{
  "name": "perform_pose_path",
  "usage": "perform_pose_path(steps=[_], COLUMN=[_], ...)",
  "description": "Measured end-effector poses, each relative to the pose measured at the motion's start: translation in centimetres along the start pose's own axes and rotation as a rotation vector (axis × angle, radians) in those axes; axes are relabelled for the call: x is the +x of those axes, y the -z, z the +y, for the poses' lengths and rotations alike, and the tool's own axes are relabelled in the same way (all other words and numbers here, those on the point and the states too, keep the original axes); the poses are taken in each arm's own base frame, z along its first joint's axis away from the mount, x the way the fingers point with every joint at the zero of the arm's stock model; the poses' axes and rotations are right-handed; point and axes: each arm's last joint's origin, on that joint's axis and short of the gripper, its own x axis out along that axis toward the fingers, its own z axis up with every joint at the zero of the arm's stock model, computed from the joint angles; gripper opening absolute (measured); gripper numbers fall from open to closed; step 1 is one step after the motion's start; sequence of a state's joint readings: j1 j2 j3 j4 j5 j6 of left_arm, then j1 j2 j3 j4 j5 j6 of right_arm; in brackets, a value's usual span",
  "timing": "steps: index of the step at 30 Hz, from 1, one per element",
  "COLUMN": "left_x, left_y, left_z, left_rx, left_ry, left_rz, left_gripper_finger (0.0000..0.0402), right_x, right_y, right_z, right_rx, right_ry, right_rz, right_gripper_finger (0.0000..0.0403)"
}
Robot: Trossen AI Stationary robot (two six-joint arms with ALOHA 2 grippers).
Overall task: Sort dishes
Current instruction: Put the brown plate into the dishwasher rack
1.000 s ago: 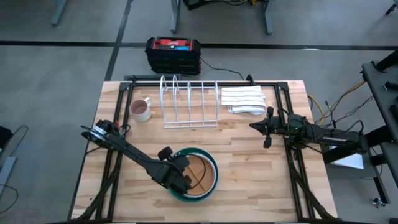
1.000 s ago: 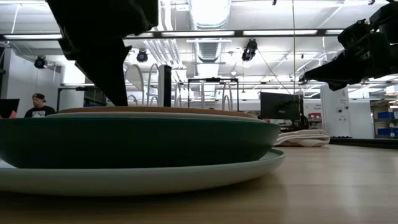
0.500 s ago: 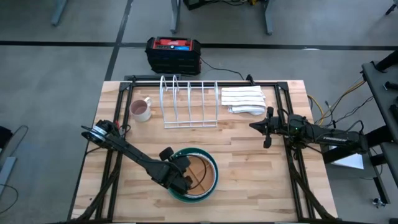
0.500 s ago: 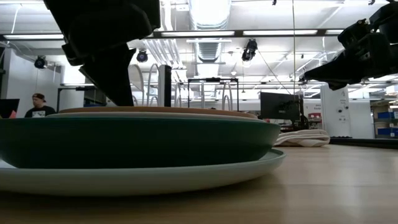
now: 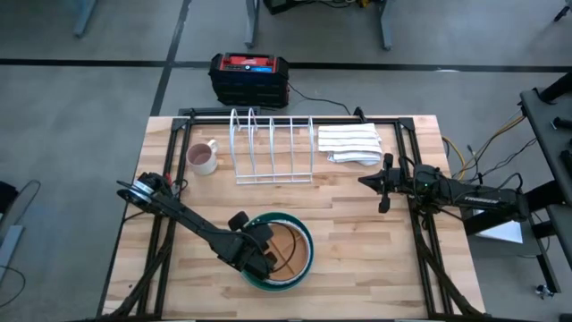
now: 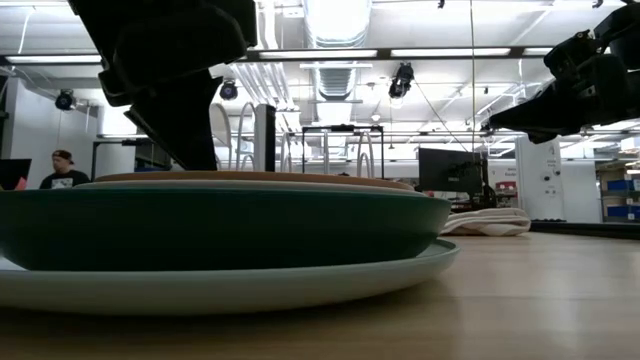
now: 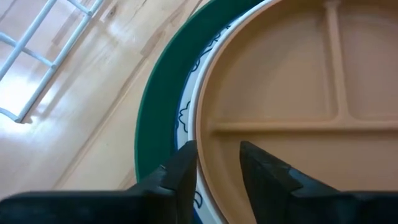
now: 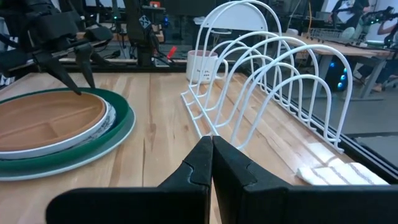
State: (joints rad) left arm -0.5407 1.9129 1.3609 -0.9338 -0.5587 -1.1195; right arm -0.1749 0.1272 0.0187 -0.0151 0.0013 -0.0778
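The dishes lie stacked near the table's front edge. A small brown divided plate (image 5: 288, 249) is on top. Under it come a white plate (image 7: 196, 118), a patterned one (image 7: 185, 116), the dark green plate (image 6: 220, 225) and, lowest, a pale mint plate (image 6: 250, 287) resting on the table. My left gripper (image 7: 217, 165) is open over the stack's left side. One finger stands inside the brown plate's rim (image 7: 214, 134) and one outside it. My right gripper (image 5: 364, 181) is shut and hangs above the table's right half, holding nothing. My left gripper comes down on the stack from above, slanting, its fingers (image 7: 183, 167) set on either side of the brown plate's rim on the stack's left side. Whether the fingertips touch the plates I cannot tell.
A white wire dish rack (image 5: 273, 148) stands at the far middle. A pinkish mug (image 5: 203, 157) is to its left and a folded striped cloth (image 5: 349, 143) to its right. A black and red box (image 5: 248, 79) sits beyond the far edge. A person shows far off (image 6: 62, 170).
My left gripper has opened while staying over the stack's left rim. In the low view its one dark finger shape has only shifted a little. The plates have not moved.
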Motion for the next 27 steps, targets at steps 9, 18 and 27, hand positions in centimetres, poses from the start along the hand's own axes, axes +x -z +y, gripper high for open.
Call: perform_pose_path(steps=[9,18,27], left_x=[0.4,1.4,1.3], left_y=[0.4,1.5,1.3], left_z=[0.3,0.8,0.7], left_rx=[-0.061,-0.106,-0.105], left_ry=[-0.018,-0.037,-0.03], left_rz=[0.012,0.055,0.056], left_gripper_finger=[0.012,0.0118,0.0091], right_x=[0.0,0.0,0.0], right_y=[0.0,0.0,0.0], right_z=[0.0,0.0,0.0], right_rx=[-0.002,-0.002,-0.002], right_ry=[0.0,0.0,0.0], right_rz=[0.0,0.0,0.001], right_gripper_finger=[0.0,0.0,0.0])
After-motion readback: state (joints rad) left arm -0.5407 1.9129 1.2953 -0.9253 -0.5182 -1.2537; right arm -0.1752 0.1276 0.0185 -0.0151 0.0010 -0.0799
